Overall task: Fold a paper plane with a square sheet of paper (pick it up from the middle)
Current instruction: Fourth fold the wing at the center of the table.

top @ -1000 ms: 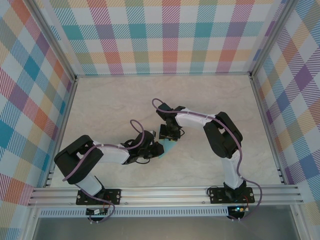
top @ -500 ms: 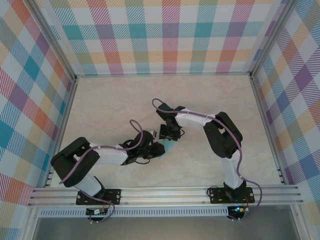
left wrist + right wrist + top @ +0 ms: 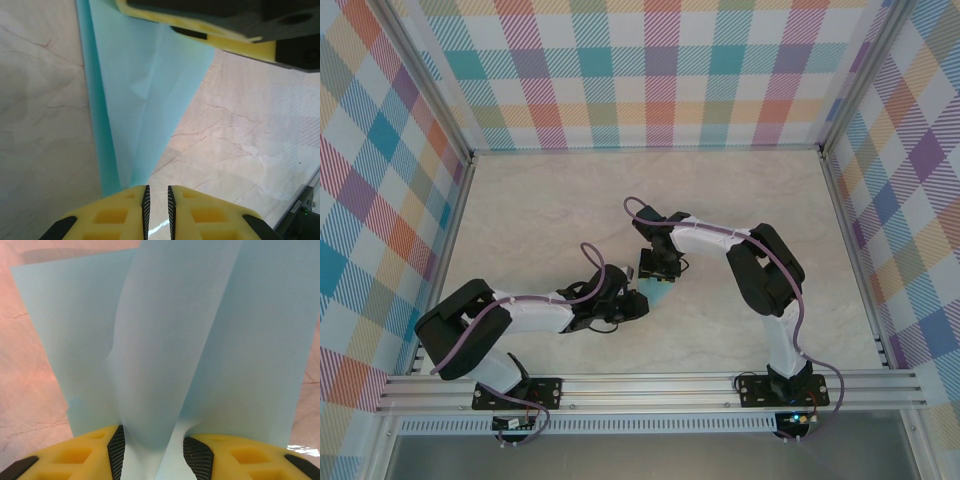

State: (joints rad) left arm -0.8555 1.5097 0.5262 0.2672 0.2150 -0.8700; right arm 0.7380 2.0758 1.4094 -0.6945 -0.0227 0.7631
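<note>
The left gripper (image 3: pixel 157 201) has its jaws drawn narrow, with a thin slit between them and bare table showing through. The pointed end of the folded paper (image 3: pixel 145 100) runs under one of its fingers, and I cannot tell whether it is pinched there or just passing below. The paper lies between the two grippers, near the middle of the marble-look table (image 3: pixel 540 210), and tapers from a wide end at the right gripper down to that point. The right gripper (image 3: pixel 152 452) is part open around a raised ridge of the paper. The ridge stands up between its pads (image 3: pixel 116 450) while flat flaps spread to either side.

As I judge it, the main risk is a tear or a crooked crease. If the arms draw apart or twist while both have hold, the thin sheet gives at the narrow tip. If the left jaws have no real hold, the point could slip free and the fold spring open. The grippers also sit very close together, so a small sideways move could knock their fingers together.

The left wrist view gives the outline: the long taper, the straight creases, and the right gripper's yellow finger lying across the wide end. The right wrist view gives the parted jaws, with the ridge bulging between the pads. The top view gives how tightly the two wrists crowd the small cyan patch.
</note>
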